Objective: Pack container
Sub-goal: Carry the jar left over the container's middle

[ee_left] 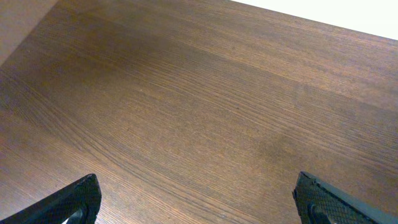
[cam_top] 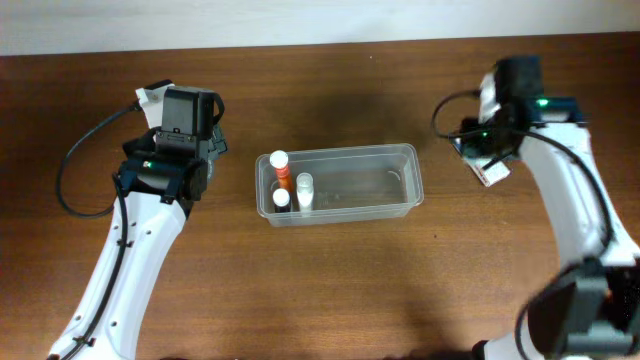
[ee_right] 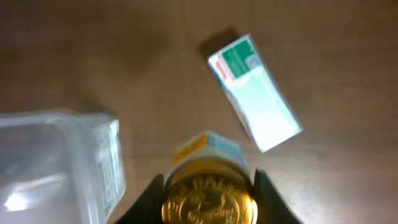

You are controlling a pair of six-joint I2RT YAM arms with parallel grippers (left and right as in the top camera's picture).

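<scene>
The container point(cam_top: 340, 185) is a clear rectangular tub at the table's middle; its near corner shows in the right wrist view point(ee_right: 56, 162). Three small bottles stand in its left end: one orange with a white cap point(cam_top: 280, 165) and one white and one dark with a white cap. My right gripper point(ee_right: 208, 202) is shut on a gold-lidded jar point(ee_right: 208, 186) with a yellow and blue label, held above the table right of the tub; it also shows in the overhead view point(cam_top: 487, 148). My left gripper point(ee_left: 199, 205) point(cam_top: 195, 125) is open and empty over bare wood, left of the tub.
A small white-and-green box point(ee_right: 255, 93) lies on the table just beyond the jar, right of the tub, and shows in the overhead view point(cam_top: 493, 172). The table's far edge runs along the top of the overhead view.
</scene>
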